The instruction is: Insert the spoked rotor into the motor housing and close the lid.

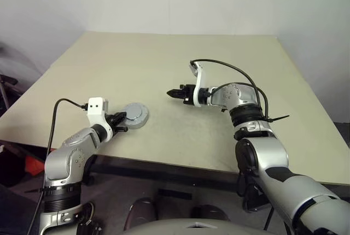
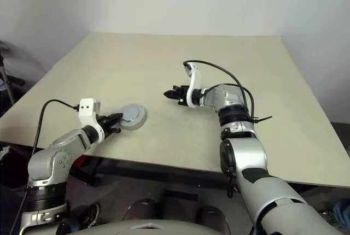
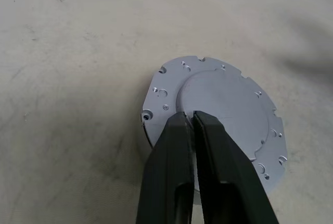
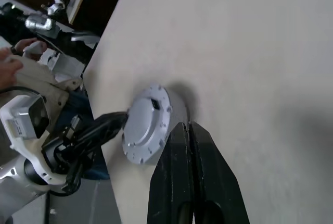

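While both claws are pressed together, left claw (image 1: 121,121) touches the lid (image 1: 135,115).

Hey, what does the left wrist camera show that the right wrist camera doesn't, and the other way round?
Left wrist view: the motor housing close up, its raised centre and rim notches clear. Right wrist view: the right hand, shut, the white camera mount on the left wrist, and a person's hand beyond the table edge. Both: the grey housing lying on the beige table, the shut left hand at its rim.
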